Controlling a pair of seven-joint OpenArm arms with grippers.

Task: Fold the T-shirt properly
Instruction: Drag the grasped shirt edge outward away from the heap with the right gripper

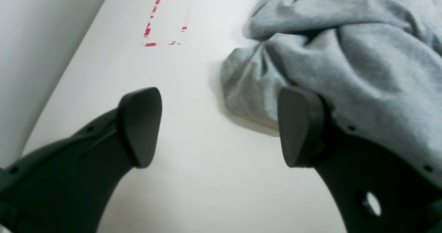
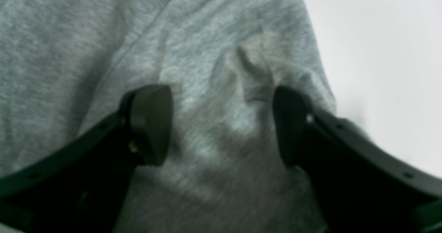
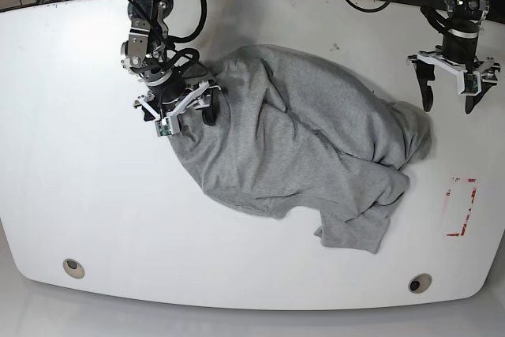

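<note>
From my station, the T-shirt (image 3: 300, 147) lies bunched across the middle of the table (image 3: 71, 195), with one end trailing toward the near edge and another reaching toward the right edge. My right gripper (image 3: 180, 108) sits over the shirt's far-left portion, jaws spread, while my left gripper (image 3: 451, 84) hangs spread near the table's far-right corner, just beyond the cloth. A taped rectangle (image 3: 461, 207) lies by the right edge, nearer than that gripper and clear of the shirt.
</note>
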